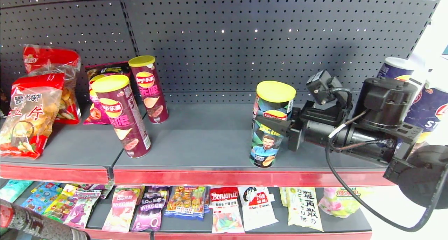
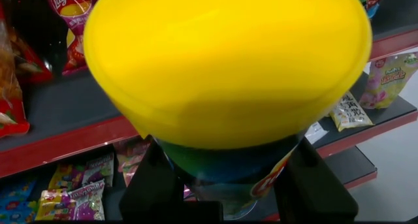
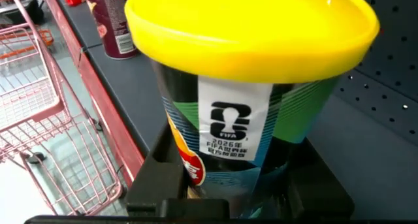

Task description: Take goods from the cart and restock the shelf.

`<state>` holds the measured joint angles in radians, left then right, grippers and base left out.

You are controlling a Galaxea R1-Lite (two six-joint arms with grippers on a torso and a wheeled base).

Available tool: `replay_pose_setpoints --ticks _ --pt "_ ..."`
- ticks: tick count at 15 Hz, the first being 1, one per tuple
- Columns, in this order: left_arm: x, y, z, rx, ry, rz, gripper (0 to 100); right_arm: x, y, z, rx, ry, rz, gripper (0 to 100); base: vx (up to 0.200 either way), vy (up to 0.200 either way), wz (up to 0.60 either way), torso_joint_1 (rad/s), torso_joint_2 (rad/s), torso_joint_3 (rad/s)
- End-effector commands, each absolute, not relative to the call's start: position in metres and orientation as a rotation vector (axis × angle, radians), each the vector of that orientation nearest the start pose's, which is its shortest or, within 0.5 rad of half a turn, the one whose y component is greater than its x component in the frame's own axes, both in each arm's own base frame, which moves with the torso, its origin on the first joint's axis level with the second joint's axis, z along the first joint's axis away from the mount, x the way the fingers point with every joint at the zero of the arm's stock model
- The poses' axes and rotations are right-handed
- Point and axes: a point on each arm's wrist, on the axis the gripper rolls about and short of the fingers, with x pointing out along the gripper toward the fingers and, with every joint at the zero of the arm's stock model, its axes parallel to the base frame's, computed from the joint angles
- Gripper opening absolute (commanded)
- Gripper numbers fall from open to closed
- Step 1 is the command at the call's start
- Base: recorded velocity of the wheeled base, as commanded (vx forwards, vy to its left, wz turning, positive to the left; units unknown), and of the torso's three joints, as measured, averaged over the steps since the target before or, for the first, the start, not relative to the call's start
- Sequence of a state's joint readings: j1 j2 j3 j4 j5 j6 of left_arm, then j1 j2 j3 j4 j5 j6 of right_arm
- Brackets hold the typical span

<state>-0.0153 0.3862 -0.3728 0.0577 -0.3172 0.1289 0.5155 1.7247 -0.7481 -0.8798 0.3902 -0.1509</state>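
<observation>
The shelf (image 1: 210,135) is grey with a red front lip. The can (image 1: 269,142) on it has a yellow lid and blue-green cartoon print. Left of it, the maroon cans (image 1: 123,121) are yellow-lidded. A second can (image 2: 228,67) is yellow-lidded and blue-green too.

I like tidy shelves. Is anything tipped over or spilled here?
Nothing stands out. The purple cans stand upright, and the right hand holds the yellow-lidded can upright on the top shelf.

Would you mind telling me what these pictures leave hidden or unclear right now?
Left wrist view: the yellow lid hides most of the canister under it and where the left gripper grips it.
Head view: the arm behind the right gripper covers part of the blue cans, also cut by the edge.
Right wrist view: the cart runs off the edge, so its contents are unknown.
</observation>
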Motion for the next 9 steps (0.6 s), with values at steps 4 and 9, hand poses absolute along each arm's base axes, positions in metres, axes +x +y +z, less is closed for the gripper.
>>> replay_pose_setpoints --ticks 4,9 --pt "-0.0014 -0.0070 0.1789 0.118 0.048 -0.337 0 0.2564 0.1620 0.1837 -0.147 0.040 0.931 0 0.000 0.000 0.00 0.000 0.00 0.000" --pt "-0.0028 -0.0070 0.1788 0.118 0.041 -0.336 0 0.2571 0.1624 0.1832 -0.149 0.041 0.928 0 0.000 0.000 0.00 0.000 0.00 0.000"
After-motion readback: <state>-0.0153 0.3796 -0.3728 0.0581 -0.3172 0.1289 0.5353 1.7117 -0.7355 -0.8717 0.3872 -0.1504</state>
